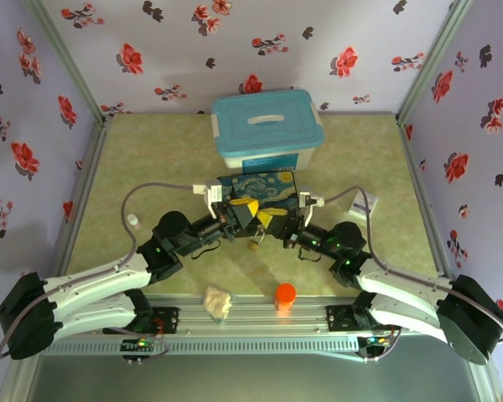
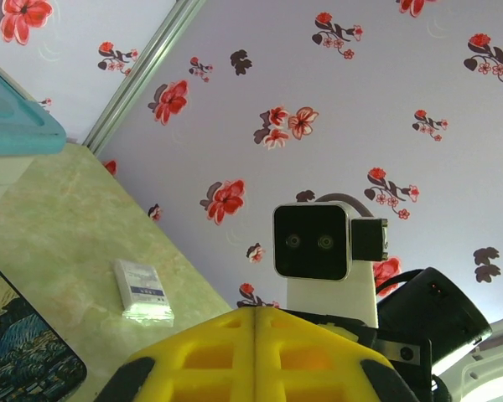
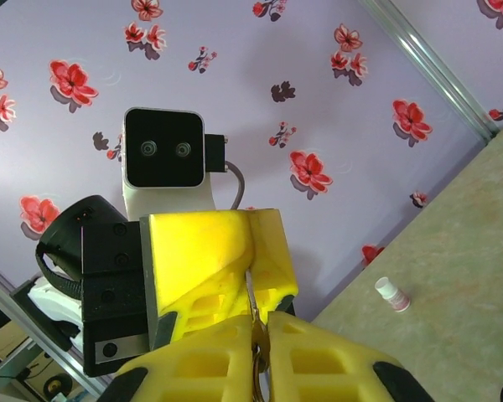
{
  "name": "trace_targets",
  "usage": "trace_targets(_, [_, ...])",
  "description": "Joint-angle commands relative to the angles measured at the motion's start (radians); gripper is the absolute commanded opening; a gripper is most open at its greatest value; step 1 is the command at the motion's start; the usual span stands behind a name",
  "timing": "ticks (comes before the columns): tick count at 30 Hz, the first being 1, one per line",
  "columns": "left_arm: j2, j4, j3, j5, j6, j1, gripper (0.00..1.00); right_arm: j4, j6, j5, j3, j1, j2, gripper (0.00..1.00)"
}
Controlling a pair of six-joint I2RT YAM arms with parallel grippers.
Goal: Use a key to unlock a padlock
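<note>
From above, the left claw and right claw meet by the painted box. The padlock hangs just below them.

Left wrist: the left claw is squeezed tight together.

Right wrist: the right claw pinches a thin metal bit.

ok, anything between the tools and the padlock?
Nothing visible does. The left tool and right tool meet tip to tip, the padlock hanging right at them; the painted box lies behind, the orange cap nearer the bases.
</note>
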Motion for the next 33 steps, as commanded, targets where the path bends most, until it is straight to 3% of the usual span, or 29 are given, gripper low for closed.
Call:
trace_targets(1, [-0.009, 0.041, 0.022, 0.001, -0.009, -0.006, 0.0, 0.063, -0.004, 0.009, -0.019, 0.007, -0.017, 0.18])
trace_targets(2, [-0.009, 0.041, 0.022, 0.001, -0.009, -0.006, 0.0, 0.061, -0.002, 0.015, -0.023, 0.008, -0.015, 0.26])
trace_targets(5, [-0.008, 0.041, 0.027, 0.002, -0.011, -0.006, 0.0, 0.064, -0.005, 0.011, -0.022, 0.008, -0.01, 0.27])
trace_targets(15, [0.007, 0.064, 0.017, 0.001, -0.029, -0.005, 0.0, 0.146, 0.006, 0.002, -0.013, 0.011, 0.037, 0.19])
trace_targets(18, [0.008, 0.068, 0.013, 0.001, -0.029, -0.006, 0.0, 0.158, 0.015, -0.005, -0.012, 0.012, 0.056, 0.21])
trace_targets(24, [0.002, 0.063, 0.013, 0.001, -0.025, -0.006, 0.0, 0.188, 0.021, -0.004, -0.03, 0.013, 0.062, 0.13])
trace_targets(27, [-0.001, 0.059, 0.011, -0.001, -0.022, -0.006, 0.0, 0.186, 0.018, 0.016, -0.046, 0.014, 0.046, 0.0])
trace_targets(31, [-0.015, 0.03, 0.002, -0.043, -0.02, -0.006, 0.0, 0.143, 0.002, 0.023, -0.053, 0.014, 0.012, 0.0])
trace_targets(33, [-0.033, -0.015, 0.001, -0.093, -0.011, -0.005, 0.31, 0.104, -0.006, 0.025, -0.054, 0.014, -0.009, 0.0])
